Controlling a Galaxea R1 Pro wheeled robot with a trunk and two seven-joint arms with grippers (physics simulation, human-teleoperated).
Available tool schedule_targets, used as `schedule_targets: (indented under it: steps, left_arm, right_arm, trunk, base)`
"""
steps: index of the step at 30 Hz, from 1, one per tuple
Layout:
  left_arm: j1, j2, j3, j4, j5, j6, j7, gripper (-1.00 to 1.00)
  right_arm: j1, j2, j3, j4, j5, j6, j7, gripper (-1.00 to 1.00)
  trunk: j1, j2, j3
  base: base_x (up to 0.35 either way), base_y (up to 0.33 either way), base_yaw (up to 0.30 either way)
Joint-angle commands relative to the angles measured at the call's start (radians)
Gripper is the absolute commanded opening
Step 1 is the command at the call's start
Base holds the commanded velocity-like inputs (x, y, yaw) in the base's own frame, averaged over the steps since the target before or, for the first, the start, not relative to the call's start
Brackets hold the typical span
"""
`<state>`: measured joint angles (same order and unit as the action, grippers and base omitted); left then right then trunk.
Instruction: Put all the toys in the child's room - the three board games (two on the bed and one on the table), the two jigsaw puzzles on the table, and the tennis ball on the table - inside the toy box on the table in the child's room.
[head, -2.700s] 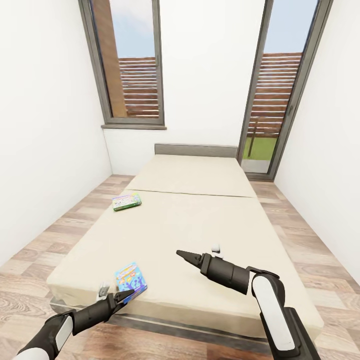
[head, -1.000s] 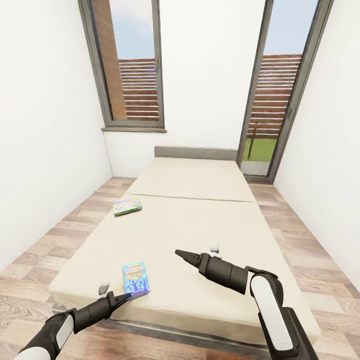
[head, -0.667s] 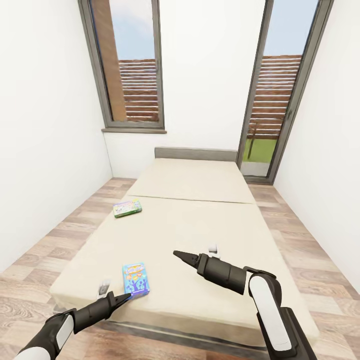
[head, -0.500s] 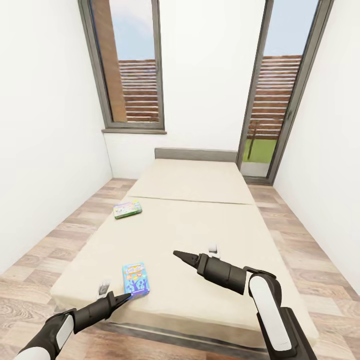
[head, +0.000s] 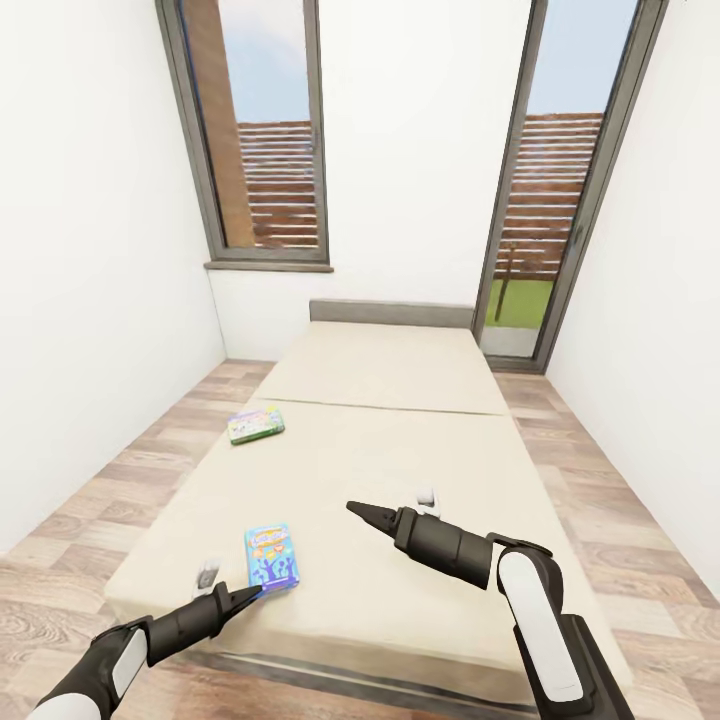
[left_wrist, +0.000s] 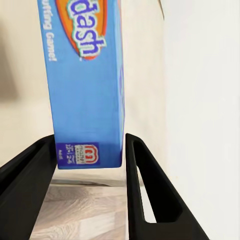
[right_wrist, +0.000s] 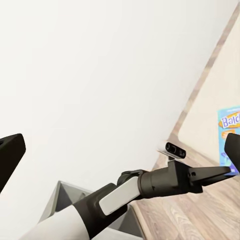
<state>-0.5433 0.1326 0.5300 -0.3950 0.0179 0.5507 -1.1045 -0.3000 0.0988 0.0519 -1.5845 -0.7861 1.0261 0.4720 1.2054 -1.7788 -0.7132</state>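
one blue board game (head: 270, 559) is held up off the bed, left gripper (head: 250, 595) jaws gripping its near end.

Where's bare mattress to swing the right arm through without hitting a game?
Bare: the bed's middle and right, between the green-pink game and the right edge, plus the far section by the headboard. Crowded: near-left corner, where the left pincer holds the blue game.

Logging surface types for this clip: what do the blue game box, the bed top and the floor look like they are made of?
The blue board game looks like glossy printed cardboard: flat faces, sharp edges, lettering and a logo in the left wrist view. The bed looks like matte beige fabric, uniform with one seam across it. The floor looks like wood planks or laminate, with grain and plank joints showing; which of the two I can't tell.
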Motion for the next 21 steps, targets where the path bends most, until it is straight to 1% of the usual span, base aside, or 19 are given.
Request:
schedule_targets:
  steps: [1, 3, 6, 8, 10, 11, 13, 16, 17, 19, 20, 21]
  left_arm:
    - [-0.001, 0.000, 0.002, 0.000, 0.001, 0.011, -0.003, -1.00]
    - [-0.001, 0.002, 0.000, -0.002, 0.001, 0.017, -0.004, -1.00]
    - [-0.001, 0.008, -0.005, -0.021, 0.000, 0.062, -0.036, -1.00]
    - [-0.001, 0.010, -0.017, -0.095, -0.005, 0.130, -0.090, -1.00]
    - [-0.001, 0.014, -0.044, -0.171, -0.009, 0.196, -0.128, -1.00]
    - [-0.001, 0.020, -0.061, -0.204, -0.010, 0.229, -0.140, -1.00]
    - [-0.001, 0.050, -0.092, -0.255, -0.010, 0.281, -0.153, -1.00]
    - [-0.001, 0.097, -0.131, -0.286, -0.008, 0.321, -0.181, -1.00]
    - [-0.001, 0.104, -0.135, -0.288, -0.008, 0.325, -0.191, -1.00]
    - [-0.001, 0.126, -0.149, -0.293, -0.009, 0.333, -0.245, -1.00]
    - [-0.001, 0.132, -0.158, -0.295, -0.009, 0.336, -0.277, -1.00]
    - [-0.001, 0.135, -0.163, -0.296, -0.010, 0.337, -0.292, -1.00]
  right_arm:
    - [-0.001, 0.001, -0.001, 0.000, 0.008, 0.003, 0.008, 1.00]
    - [-0.001, 0.001, -0.001, 0.000, 0.008, 0.003, 0.008, 1.00]
    - [-0.001, 0.000, -0.001, 0.000, 0.008, 0.003, 0.008, 1.00]
    - [-0.001, 0.001, -0.001, 0.000, 0.008, 0.003, 0.008, 1.00]
    - [-0.001, 0.001, -0.001, 0.000, 0.008, 0.003, 0.008, 1.00]
    - [-0.001, 0.001, -0.001, 0.000, 0.008, 0.003, 0.008, 1.00]
    - [-0.001, 0.000, -0.001, 0.000, 0.008, 0.003, 0.008, 1.00]
    - [-0.001, -0.001, -0.001, 0.000, 0.009, 0.003, 0.008, 1.00]
    - [-0.001, -0.002, -0.001, 0.000, 0.009, 0.003, 0.008, 1.00]
    - [-0.001, -0.002, -0.001, 0.000, 0.009, 0.003, 0.008, 1.00]
    - [-0.001, -0.002, -0.001, 0.000, 0.009, 0.003, 0.008, 1.00]
    - [-0.001, -0.002, -0.001, 0.000, 0.009, 0.003, 0.008, 1.00]
  trunk:
    - [-0.004, 0.007, 0.002]
    - [-0.012, 0.021, 0.009]
    - [-0.023, 0.042, 0.018]
    - [-0.031, 0.056, 0.024]
    - [-0.035, 0.063, 0.027]
    - [-0.035, 0.063, 0.027]
    - [-0.035, 0.063, 0.027]
    - [-0.035, 0.063, 0.027]
    - [-0.035, 0.063, 0.027]
    - [-0.042, 0.077, 0.034]
    - [-0.046, 0.084, 0.037]
    - [-0.050, 0.091, 0.040]
  base:
    - [0.000, 0.000, 0.000]
    - [0.000, 0.000, 0.000]
    - [0.000, 0.000, 0.000]
    - [0.000, 0.000, 0.000]
    - [0.000, 0.000, 0.000]
    - [0.000, 0.000, 0.000]
    - [0.000, 0.000, 0.000]
    - [0.000, 0.000, 0.000]
    - [0.000, 0.000, 0.000]
    - [0.000, 0.000, 0.000]
    - [0.000, 0.000, 0.000]
    - [0.000, 0.000, 0.000]
